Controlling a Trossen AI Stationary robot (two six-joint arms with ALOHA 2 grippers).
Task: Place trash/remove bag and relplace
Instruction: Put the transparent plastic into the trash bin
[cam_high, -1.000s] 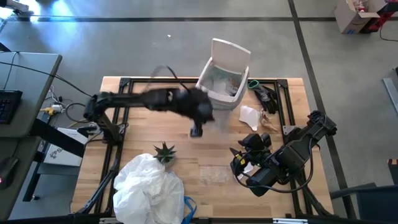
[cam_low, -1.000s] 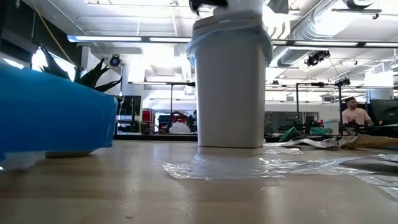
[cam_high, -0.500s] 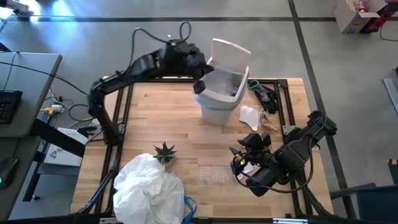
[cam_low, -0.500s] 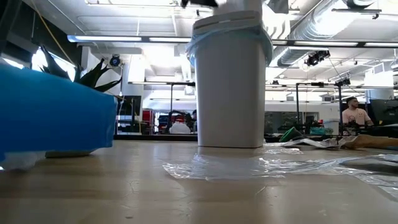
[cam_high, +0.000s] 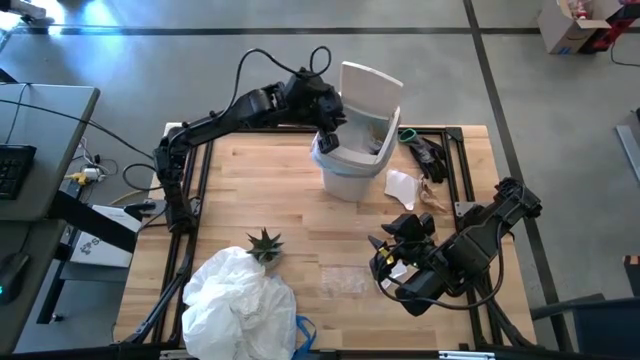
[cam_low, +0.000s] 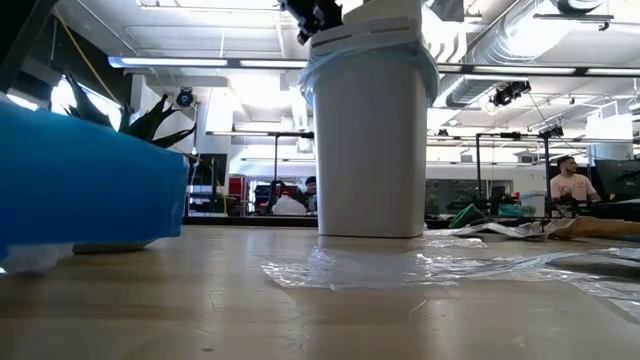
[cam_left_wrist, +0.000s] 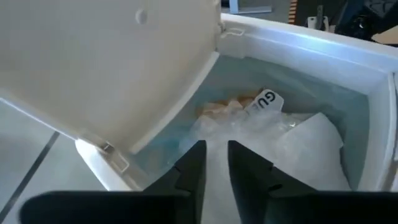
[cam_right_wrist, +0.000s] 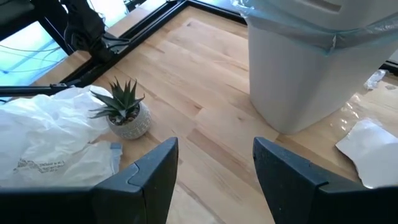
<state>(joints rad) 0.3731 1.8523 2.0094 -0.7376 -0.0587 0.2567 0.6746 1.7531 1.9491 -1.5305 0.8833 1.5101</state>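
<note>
Reaching over white bin (cam_high: 345, 170) rim — left gripper (cam_high: 325, 135), fingers (cam_left_wrist: 193, 165) nearly together.

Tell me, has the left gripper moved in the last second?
Yes. The left gripper has travelled from over the bare table in front of the white bin to its rim, over the open top.

A smooth grey concrete floor (cam_high: 150, 70) crossed by dark lines is surrounding the light wooden table (cam_high: 260, 190). A grey desk (cam_high: 45, 140) is standing well apart on one side. White fluorescent ceiling strips (cam_low: 200, 62) are glowing beside silver ducts (cam_low: 500, 40).
</note>
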